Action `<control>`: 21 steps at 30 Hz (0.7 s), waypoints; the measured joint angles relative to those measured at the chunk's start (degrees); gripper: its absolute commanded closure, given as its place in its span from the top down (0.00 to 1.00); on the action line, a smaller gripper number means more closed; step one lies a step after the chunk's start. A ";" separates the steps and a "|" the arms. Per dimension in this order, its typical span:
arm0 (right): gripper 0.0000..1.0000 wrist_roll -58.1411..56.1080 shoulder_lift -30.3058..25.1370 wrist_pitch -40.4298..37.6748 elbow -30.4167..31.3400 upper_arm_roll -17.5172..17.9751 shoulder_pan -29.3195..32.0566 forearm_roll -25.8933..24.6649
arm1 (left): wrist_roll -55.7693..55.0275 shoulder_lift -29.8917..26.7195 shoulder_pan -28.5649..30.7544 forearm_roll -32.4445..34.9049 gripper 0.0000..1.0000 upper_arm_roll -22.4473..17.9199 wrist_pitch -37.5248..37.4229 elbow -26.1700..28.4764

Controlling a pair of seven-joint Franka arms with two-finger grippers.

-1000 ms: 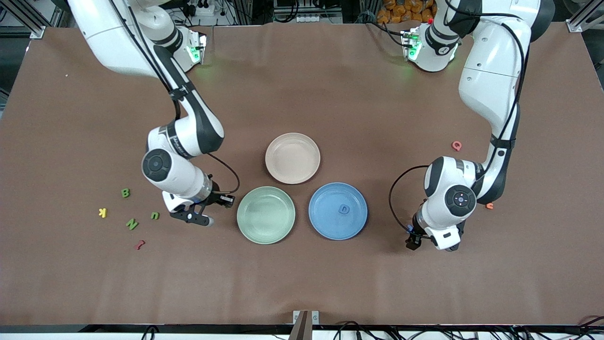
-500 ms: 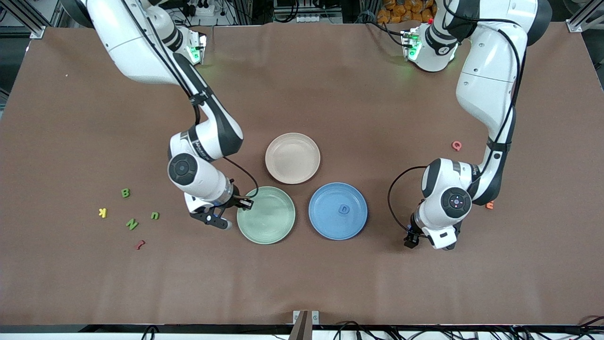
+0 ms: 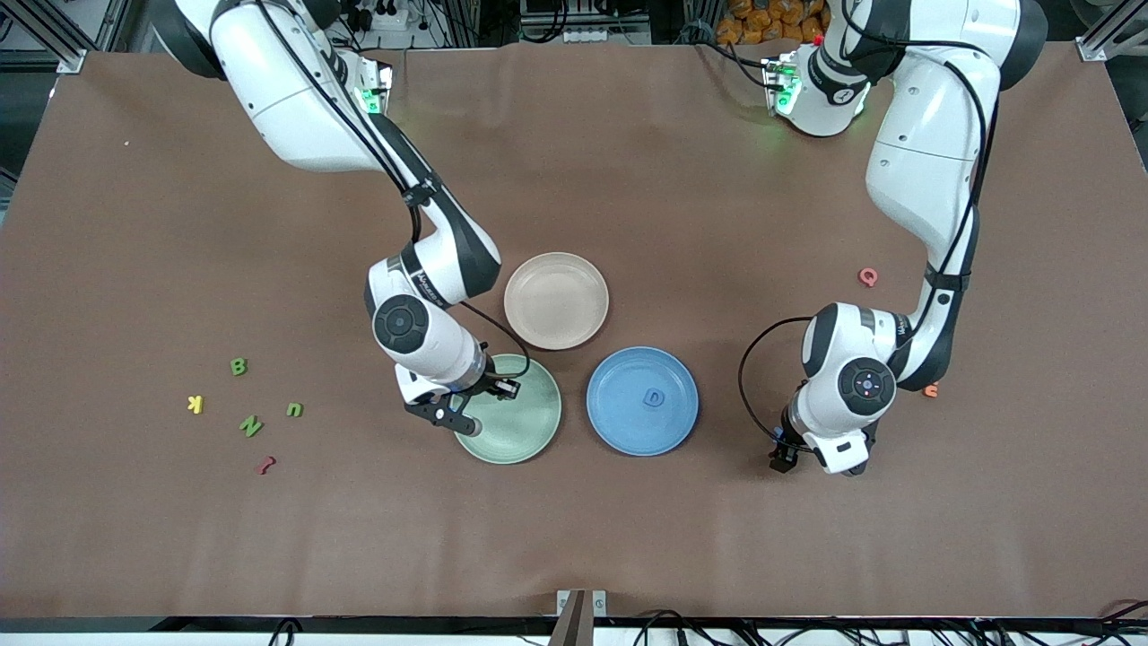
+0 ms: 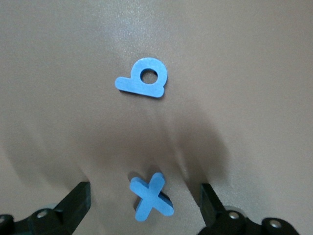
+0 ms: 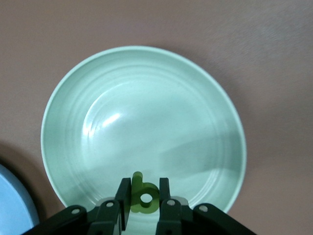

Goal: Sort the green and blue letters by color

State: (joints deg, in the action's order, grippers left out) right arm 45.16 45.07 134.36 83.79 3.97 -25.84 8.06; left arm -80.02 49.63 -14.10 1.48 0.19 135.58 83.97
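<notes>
Brown cloth covers the counter [image 3: 628, 179], the largest thing in view, and two white arms reach over it from their bases. Three shallow round plates sit together near the middle: one beige plate [image 3: 556, 300] farthest from the front camera, one pale green plate [image 3: 516, 422] and one blue plate [image 3: 642, 400] side by side nearer to it, the green one toward the right arm's end. The right claw [image 5: 145, 203] hangs over the green plate's rim with its jaws shut tight on one small green foam letter p [image 5: 143, 194], held upright between the fingers. The left claw [image 4: 145, 208] hangs low over the cloth toward the left arm's end, its jaws spread wide and holding nothing, with one light blue letter X [image 4: 150, 197] lying flat between them and one light blue letter b [image 4: 144, 79] lying on the cloth just past it. One light blue letter D [image 3: 656, 397] lies flat in the blue plate. Three green letters lie loose toward the right arm's end: a B [image 3: 238, 366], a u [image 3: 294, 409] and an N [image 3: 251, 425]. Beside them are one yellow Y [image 3: 195, 404] and one dark red piece [image 3: 265, 465]. Near the left arm lie one pink Q [image 3: 867, 276] and one orange piece [image 3: 931, 389], half hidden by the arm.
</notes>
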 measured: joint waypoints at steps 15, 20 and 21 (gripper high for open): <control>1.00 0.17 1.43 -0.10 -2.68 -0.47 -0.24 -0.52 | 0.00 -0.04 0.00 0.00 0.00 -0.02 0.97 -0.93; 1.00 0.17 1.09 -1.74 -3.88 -0.98 0.24 -0.52 | 0.00 -0.06 0.00 0.00 0.00 -0.02 0.97 -0.95; 1.00 0.17 0.89 -2.49 -4.06 -1.04 0.38 -0.53 | 0.00 -0.06 0.00 0.00 0.00 -0.02 0.99 -0.96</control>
State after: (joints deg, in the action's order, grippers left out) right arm 45.32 45.97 131.87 79.73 2.92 -25.46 7.54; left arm -80.02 49.57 -14.09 1.48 0.16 136.57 83.02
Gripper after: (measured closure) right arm 0.000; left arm 0.652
